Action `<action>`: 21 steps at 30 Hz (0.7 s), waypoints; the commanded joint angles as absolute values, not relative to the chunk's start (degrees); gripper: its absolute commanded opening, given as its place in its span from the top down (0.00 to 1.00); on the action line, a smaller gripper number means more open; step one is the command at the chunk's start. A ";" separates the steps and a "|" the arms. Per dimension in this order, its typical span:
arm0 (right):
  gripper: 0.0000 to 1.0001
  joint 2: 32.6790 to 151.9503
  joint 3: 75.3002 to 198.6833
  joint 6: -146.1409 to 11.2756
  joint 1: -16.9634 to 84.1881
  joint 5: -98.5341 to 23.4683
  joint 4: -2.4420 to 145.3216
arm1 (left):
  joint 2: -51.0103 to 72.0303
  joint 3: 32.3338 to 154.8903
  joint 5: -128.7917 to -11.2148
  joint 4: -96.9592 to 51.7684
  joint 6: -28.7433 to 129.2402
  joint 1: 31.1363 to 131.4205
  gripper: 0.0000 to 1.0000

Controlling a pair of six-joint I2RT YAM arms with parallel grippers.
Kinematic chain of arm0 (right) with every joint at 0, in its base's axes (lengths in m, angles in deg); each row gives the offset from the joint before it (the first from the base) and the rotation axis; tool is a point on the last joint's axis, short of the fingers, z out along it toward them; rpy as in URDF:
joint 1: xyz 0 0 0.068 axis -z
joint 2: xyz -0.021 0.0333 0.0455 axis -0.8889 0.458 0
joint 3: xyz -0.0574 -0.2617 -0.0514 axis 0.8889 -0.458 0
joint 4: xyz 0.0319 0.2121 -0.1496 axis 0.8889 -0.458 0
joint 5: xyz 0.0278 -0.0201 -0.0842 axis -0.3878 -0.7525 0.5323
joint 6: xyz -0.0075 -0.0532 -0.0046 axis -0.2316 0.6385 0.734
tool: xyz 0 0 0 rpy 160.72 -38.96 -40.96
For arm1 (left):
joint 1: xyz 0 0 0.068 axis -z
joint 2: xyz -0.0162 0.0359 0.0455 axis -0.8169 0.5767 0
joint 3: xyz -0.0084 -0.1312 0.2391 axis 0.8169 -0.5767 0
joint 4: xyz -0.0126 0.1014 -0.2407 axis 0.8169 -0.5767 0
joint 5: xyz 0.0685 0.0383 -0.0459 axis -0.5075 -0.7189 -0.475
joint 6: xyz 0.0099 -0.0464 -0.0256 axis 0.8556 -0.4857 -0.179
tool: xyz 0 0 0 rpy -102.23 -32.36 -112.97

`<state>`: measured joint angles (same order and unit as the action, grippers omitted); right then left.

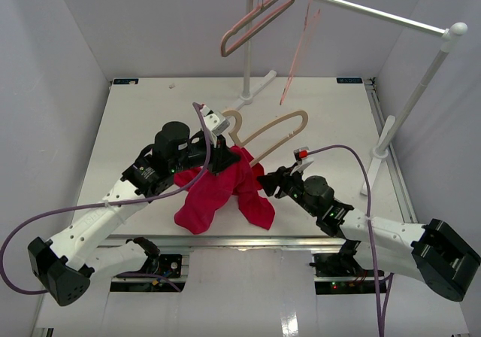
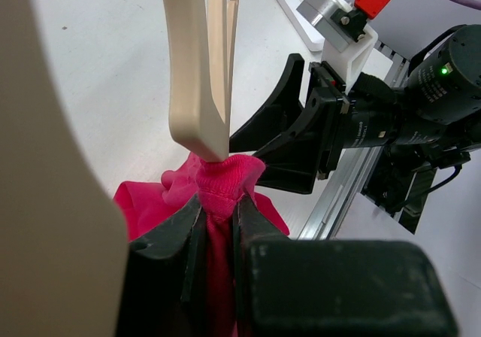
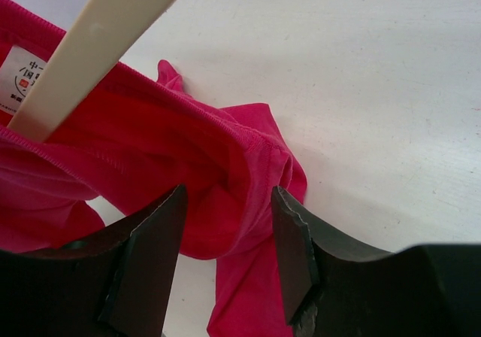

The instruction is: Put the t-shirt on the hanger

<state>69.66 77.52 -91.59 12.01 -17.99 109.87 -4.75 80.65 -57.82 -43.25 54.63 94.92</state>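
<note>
The red t-shirt hangs from my left gripper over the table's near middle. The tan wooden hanger is held up off the table with it, one arm poking into the cloth. My left gripper is shut on a fold of the t-shirt right below the hanger's arm end. My right gripper is open, its fingers standing either side of a fold of the t-shirt. The hanger's arm crosses the neck, and the white label shows beside it.
A white clothes rail stands at the back right with a thicker pinkish-brown hanger and a thin pink wire hanger hung on it. Its feet rest on the white table.
</note>
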 commanded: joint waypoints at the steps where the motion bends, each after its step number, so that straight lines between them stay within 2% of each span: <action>1: 0.46 72.89 81.07 -90.64 11.76 -16.17 113.82 | -7.51 79.55 -56.39 -38.83 53.07 95.02 1.00; 5: 0.49 74.81 80.73 -91.27 11.76 -14.68 114.97 | -8.08 79.29 -55.18 -38.59 53.04 95.02 1.00; 11: 0.62 77.99 81.73 -92.17 11.76 -11.03 114.77 | -8.72 79.11 -54.60 -38.07 52.17 95.03 1.00; 12: 0.66 78.41 82.03 -91.98 11.76 -11.00 114.76 | -8.78 79.05 -54.34 -38.06 51.97 94.98 1.00; 14: 0.83 78.76 82.32 -91.62 11.76 -10.95 115.00 | -9.11 78.88 -53.95 -38.00 51.55 94.96 1.00; 16: 0.92 78.32 82.80 -91.00 11.80 -10.25 114.01 | -9.33 78.59 -53.66 -38.26 51.54 95.00 1.00; 21: 0.92 70.88 86.59 -88.11 13.99 -4.59 102.24 | -9.50 78.99 -54.95 -45.30 56.79 94.96 1.00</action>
